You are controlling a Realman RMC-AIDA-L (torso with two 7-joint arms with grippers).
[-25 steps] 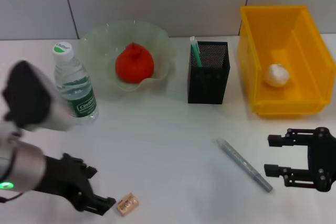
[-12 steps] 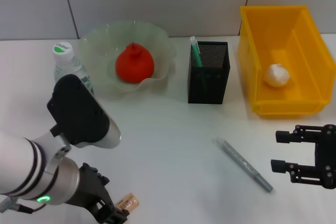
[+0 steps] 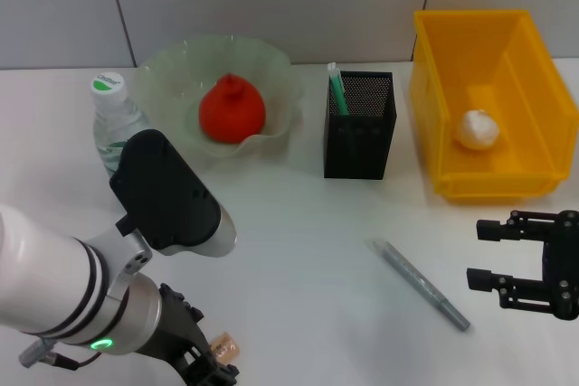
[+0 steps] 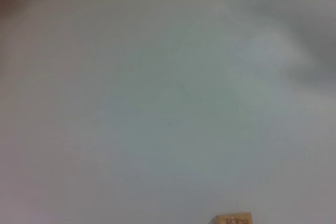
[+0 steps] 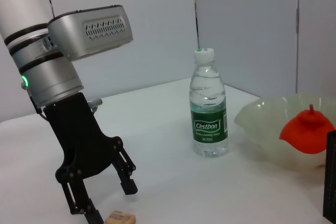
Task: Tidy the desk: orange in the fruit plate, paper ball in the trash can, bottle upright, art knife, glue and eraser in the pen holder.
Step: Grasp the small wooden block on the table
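Note:
The tan eraser (image 3: 223, 347) lies near the table's front left edge. It also shows in the left wrist view (image 4: 233, 219) and the right wrist view (image 5: 119, 217). My left gripper (image 5: 107, 198) is open and stands just over the eraser, fingers on either side. In the head view the left gripper (image 3: 206, 368) shows at the bottom edge. The grey art knife (image 3: 421, 284) lies right of centre. My right gripper (image 3: 479, 253) is open and empty beside it. The orange (image 3: 232, 108) sits in the fruit plate (image 3: 271, 65). The paper ball (image 3: 477, 128) is in the trash can (image 3: 434, 79). The bottle (image 5: 208, 111) stands upright.
The pen holder (image 3: 359, 124) stands between plate and trash can with a green and white stick (image 3: 336, 88) in it. My left arm's big forearm (image 3: 167, 196) hides part of the bottle (image 3: 109, 106) in the head view.
My left arm has swung forward and to the right, bringing its gripper from beside the eraser to over it. The right gripper has drifted slightly right.

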